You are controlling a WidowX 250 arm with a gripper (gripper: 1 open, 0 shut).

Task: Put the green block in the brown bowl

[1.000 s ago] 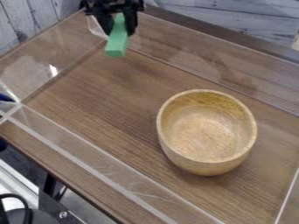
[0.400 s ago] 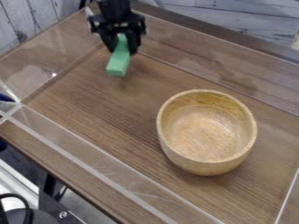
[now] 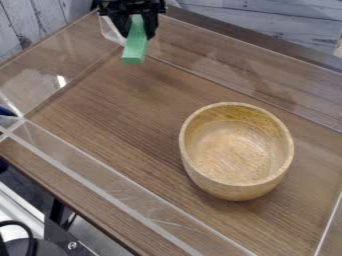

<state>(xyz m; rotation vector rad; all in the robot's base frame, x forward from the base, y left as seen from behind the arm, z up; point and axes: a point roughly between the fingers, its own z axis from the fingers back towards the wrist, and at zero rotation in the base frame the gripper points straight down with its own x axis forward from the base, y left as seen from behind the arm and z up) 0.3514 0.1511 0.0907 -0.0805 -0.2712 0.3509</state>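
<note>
The green block (image 3: pixel 135 48) hangs above the far left part of the wooden table, tilted slightly, its upper end clamped between the black fingers of my gripper (image 3: pixel 135 27). The gripper points steeply down at the top edge of the view, shut on the block, and most of the arm is cut off. The brown bowl (image 3: pixel 230 186) stands empty on the table at the right, well apart from the block, toward the near right.
The dark wooden table (image 3: pixel 107 120) is fenced by low clear plastic walls (image 3: pixel 54 165) along its near and left edges. A seam in the clear sheet runs diagonally behind the bowl.
The gripper dipped toward the table with the block, then rose again; it is now back at about the height and place it had a second ago, still gripping the block.
</note>
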